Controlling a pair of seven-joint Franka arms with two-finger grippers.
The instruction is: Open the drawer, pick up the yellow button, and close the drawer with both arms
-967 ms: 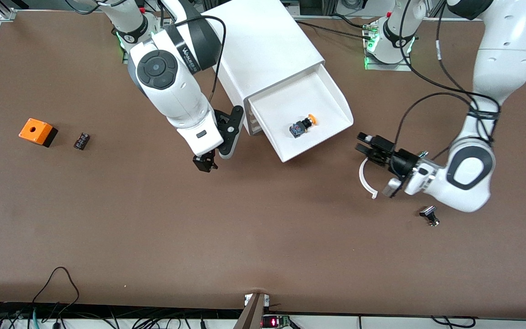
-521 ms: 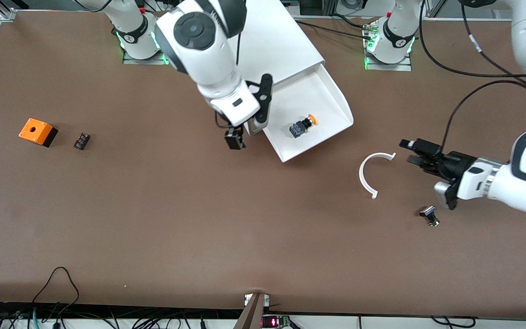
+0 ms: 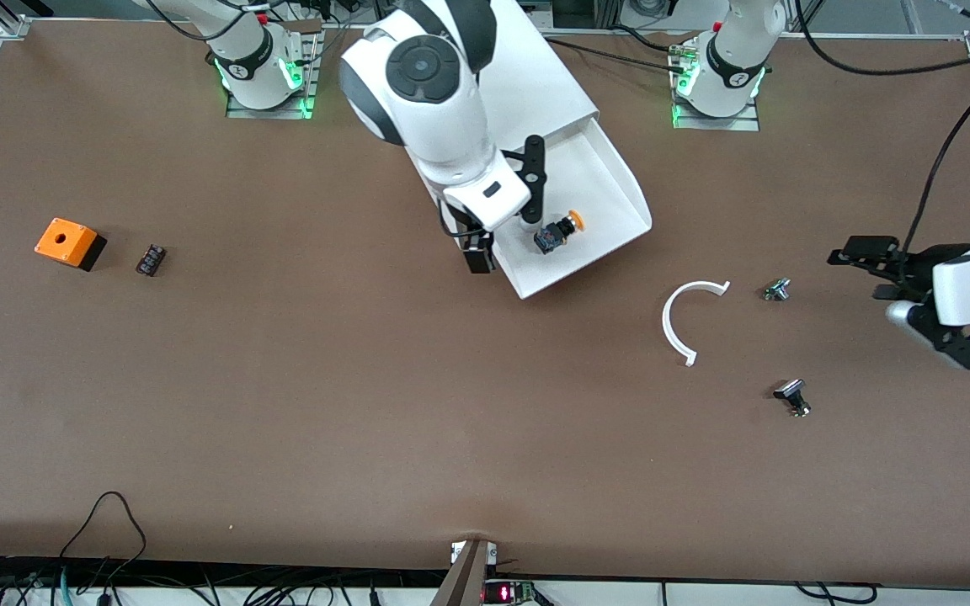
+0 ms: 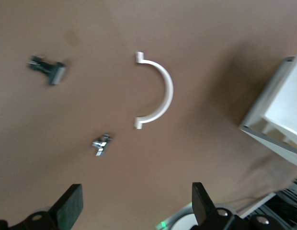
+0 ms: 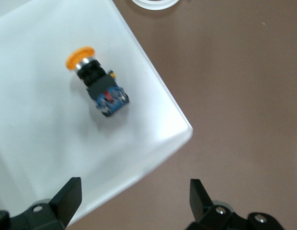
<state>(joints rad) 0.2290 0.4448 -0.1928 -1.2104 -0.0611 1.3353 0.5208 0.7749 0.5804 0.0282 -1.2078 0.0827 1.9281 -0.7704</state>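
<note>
The drawer [image 3: 611, 164] stands pulled out of the white cabinet [image 3: 519, 84]. The button [image 3: 559, 231] lies on its side in the drawer, orange cap toward the left arm's end. In the right wrist view the button [image 5: 96, 84] lies on the drawer floor [image 5: 38, 139]. My right gripper [image 3: 478, 252] is open and empty over the drawer's front corner, beside the button; it also shows in its own view [image 5: 133, 196]. My left gripper [image 3: 855, 273] is open and empty above the table at the left arm's end, apart from the drawer, as its own view [image 4: 135, 206] shows.
A white C-shaped handle [image 3: 667, 324] lies on the table between the drawer and the left gripper. A small metal part [image 3: 777, 289] and a black clip [image 3: 792, 394] lie beside it. An orange box [image 3: 68, 242] and a black ribbed block [image 3: 151, 259] lie at the right arm's end.
My right gripper has moved from the table beside the cabinet to over the drawer's front corner. My left gripper has drawn back toward its end, uncovering the small metal part.
</note>
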